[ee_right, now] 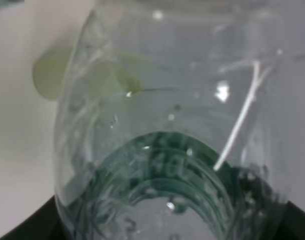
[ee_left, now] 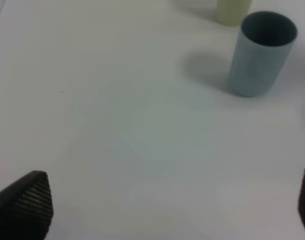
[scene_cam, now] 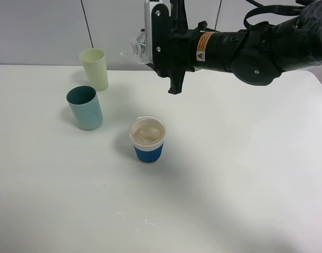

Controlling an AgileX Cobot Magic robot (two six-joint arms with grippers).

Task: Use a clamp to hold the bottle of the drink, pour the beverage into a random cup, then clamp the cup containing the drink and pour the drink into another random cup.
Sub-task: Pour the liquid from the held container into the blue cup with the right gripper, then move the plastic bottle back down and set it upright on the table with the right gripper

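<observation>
Exterior high shows the blue cup [scene_cam: 148, 152] on the desk [scene_cam: 245, 174] already holding drink [scene_cam: 147, 132]; right fingers [scene_cam: 176, 79] grip the bottle [scene_cam: 137, 47] aloft, left fingers [ee_left: 27, 200] spread wide. The cup-to-cup pour looks yet to do.

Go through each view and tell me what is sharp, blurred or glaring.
Exterior high view: even light, sharp, with soft shadows left of the blue-banded cup and teal cup. Left wrist view: soft throughout, the near fingertips blurred most. Right wrist view: the clear bottle fills the frame, out of focus, with white glints and a pale cup partly warped through it.
</observation>
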